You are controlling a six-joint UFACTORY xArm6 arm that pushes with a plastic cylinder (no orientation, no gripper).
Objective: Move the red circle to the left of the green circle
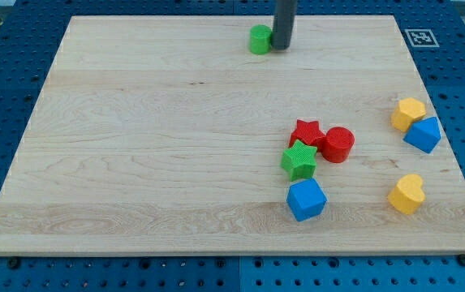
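Up near the top edge of the wooden board point(135, 146), a little right of centre, the dark rod comes down and its tip point(282, 47) rests right against the right-hand side of the green circle point(260, 39). It is a bare rod with nothing to open or close, and it carries nothing; it merely touches that block.

The red circle point(338, 144) sits well away, in the lower right of the frame, pressed against a red star point(307, 132), with a green star point(299, 160) just below that and a blue cube point(306, 199) lower still. Off to the far right are a yellow block point(408, 113) touching a blue block point(423, 135), and a yellow heart point(406, 194).

The worry, I'd say, is twofold: any nudge now would shove the green circle leftward or off the top edge (it is very close), and pushing the red circle later could drag the red star along.

The only marking is a black-and-white square tag point(418, 37) at the board's upper right corner; no readable words.
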